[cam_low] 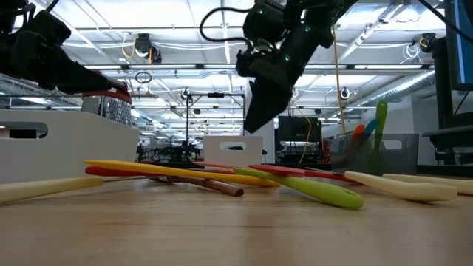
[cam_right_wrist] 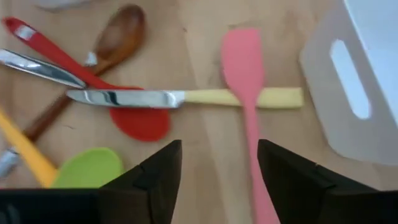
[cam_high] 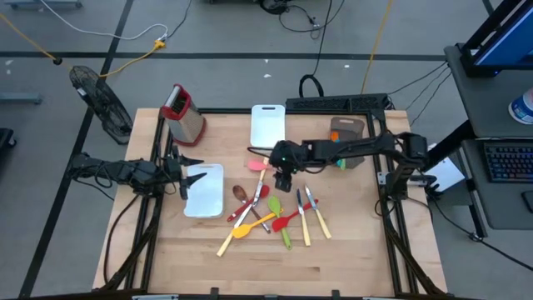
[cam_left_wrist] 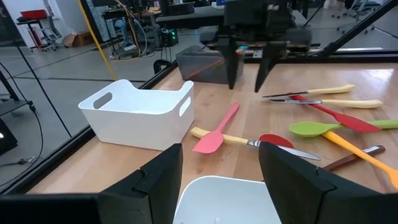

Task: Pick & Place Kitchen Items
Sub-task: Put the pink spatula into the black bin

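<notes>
1. High view: about a dozen kitchen items [cam_high: 271,212] are lying at table centre; two white trays [cam_high: 205,190], one grater [cam_high: 184,114]. My right gripper [cam_high: 283,181] is hanging at their twelve o'clock.
2. Low view: my right gripper is hovering clear above them.
3. Left wrist: my left gripper [cam_left_wrist: 219,180] is waiting, fingers spread, over a tray.
4. Right wrist: my fingers are standing apart, empty, over one pink spatula [cam_right_wrist: 245,93].
</notes>
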Robot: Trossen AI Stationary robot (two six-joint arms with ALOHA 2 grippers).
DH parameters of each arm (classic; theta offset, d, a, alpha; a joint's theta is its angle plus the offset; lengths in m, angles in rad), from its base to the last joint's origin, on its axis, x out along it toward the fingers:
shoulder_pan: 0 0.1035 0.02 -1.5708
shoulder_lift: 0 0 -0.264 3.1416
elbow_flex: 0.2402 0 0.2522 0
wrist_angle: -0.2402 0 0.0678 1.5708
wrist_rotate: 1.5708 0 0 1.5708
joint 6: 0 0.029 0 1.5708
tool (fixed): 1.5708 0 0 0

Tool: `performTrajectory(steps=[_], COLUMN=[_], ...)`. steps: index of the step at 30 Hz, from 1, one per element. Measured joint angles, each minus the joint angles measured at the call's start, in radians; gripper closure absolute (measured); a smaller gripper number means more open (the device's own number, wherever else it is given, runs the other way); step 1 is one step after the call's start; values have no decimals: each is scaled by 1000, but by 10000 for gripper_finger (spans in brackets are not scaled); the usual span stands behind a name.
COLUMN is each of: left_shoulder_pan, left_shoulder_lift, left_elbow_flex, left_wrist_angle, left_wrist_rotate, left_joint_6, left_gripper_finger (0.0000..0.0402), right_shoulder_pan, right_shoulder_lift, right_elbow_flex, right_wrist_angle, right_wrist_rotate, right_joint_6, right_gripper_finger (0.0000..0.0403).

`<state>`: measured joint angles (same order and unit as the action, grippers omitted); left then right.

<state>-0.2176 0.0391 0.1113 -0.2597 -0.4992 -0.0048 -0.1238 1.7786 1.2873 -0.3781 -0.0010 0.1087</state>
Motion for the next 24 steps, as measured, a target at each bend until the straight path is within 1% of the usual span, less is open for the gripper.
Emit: performTrajectory(steps=[6,11,15,24], left_shoulder_pan=[0,0,0,0], left_shoulder_lift=[0,0,0,0], left_elbow_flex=[0,0,0,0], left_wrist_angle=[-1,-1,-1,-1], left_wrist_rotate=[0,0,0,0], left_joint_6=[1,5,5,10], left_gripper_finger=[183,183,183,183], right_shoulder_pan=[-38,-41,-40,-47], right_shoulder_lift=[25,48,54,53], right_elbow_flex=[0,0,-1,0], right_wrist_angle=[9,27,22,23], right_wrist_rotate=[-5,-27,-55,-53], right_joint_6=[-2,-24,-24,-28], right_gripper_finger=[175,161,159,163])
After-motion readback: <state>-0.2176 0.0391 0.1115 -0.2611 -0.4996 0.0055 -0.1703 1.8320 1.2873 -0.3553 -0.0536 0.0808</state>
